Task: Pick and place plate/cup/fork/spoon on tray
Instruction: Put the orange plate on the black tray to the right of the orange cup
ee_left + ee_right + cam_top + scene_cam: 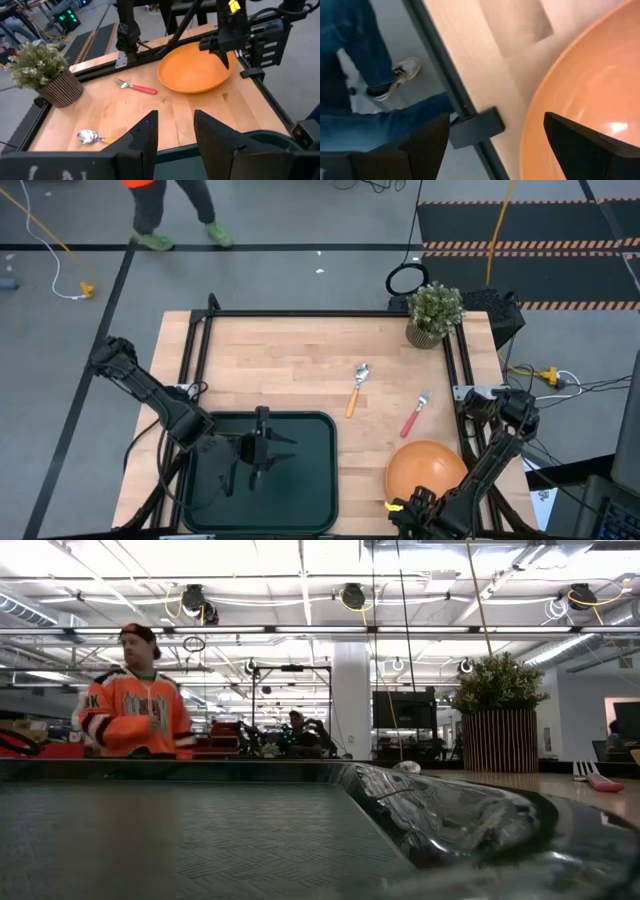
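Note:
The orange plate [428, 468] lies on the table near its near right corner. My right gripper [408, 505] is open at the plate's near left rim. In the right wrist view [495, 145] one finger is over the plate [590, 85] and the other is beyond the rim. The dark green tray [310, 480] lies at the near left, with my left gripper [275, 448] open and empty above it. The spoon [355, 390] and the fork [415, 415] lie flat mid-table. The cup is out of view.
A potted plant [433, 315] stands at the far right corner. The table's near edge and dark frame [470, 125] run close beside my right gripper. A person in an orange top [135, 705] walks beyond the far edge. A person's legs [365, 100] stand at the near side.

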